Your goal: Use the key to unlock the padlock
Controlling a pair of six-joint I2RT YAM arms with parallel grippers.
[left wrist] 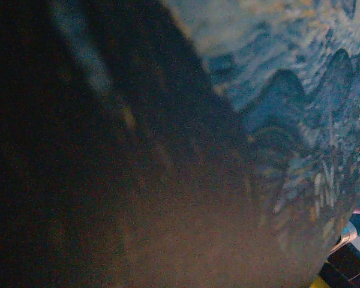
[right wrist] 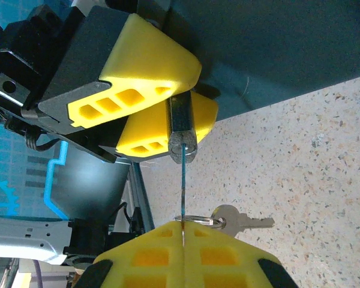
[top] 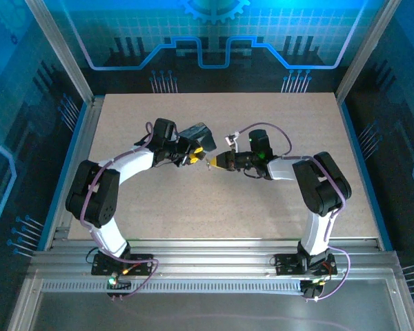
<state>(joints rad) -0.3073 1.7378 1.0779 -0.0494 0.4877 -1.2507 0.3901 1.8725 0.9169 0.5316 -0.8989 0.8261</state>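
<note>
The padlock, a small dark block with a speckled grey bottom face, sits pinched between the yellow fingers of my left gripper. The key shows edge-on as a thin blade. It runs from my right gripper, which is shut on it, up to the padlock's bottom face. In the top view my left gripper and right gripper meet tip to tip above the middle of the table. The padlock's shackle is hidden.
A second key hangs from a ring beside my right fingers. The dark box with the blue swirl picture lies just behind my left gripper and close against the left wrist camera. The speckled table is walled by metal rails.
</note>
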